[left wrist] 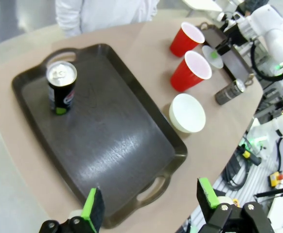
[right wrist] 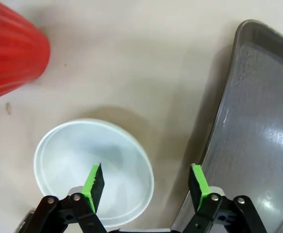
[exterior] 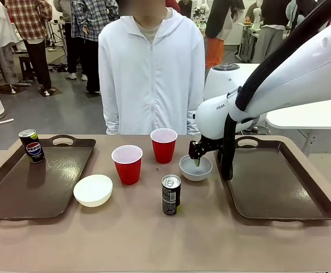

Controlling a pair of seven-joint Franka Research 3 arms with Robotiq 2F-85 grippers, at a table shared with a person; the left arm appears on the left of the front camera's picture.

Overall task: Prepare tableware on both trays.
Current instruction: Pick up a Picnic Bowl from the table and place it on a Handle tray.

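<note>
Right hand point(right wrist: 146, 171) is down on the pale grey bowl point(right wrist: 78, 145), half open and closing and straddling its rim, one side inside the bowl and the other outside, in the gap between the bowl and the right tray point(right wrist: 263, 121). Nothing's pinched yet as far as I can see.

My take: the trick here is to clamp the wall squarely and low enough that the shallow rim doesn't squirt out. Then lift straight up to clear the tray's raised lip right beside the bowl, and set it down flat.

A red cup point(right wrist: 10, 53) sits close to the bowl on the side away from the tray, so no swinging that way.

Left hand point(left wrist: 150, 190) hangs spread and empty over the left tray point(left wrist: 107, 141), well away from the bowl. A Pepsi can point(left wrist: 61, 87) stands on that tray.
</note>
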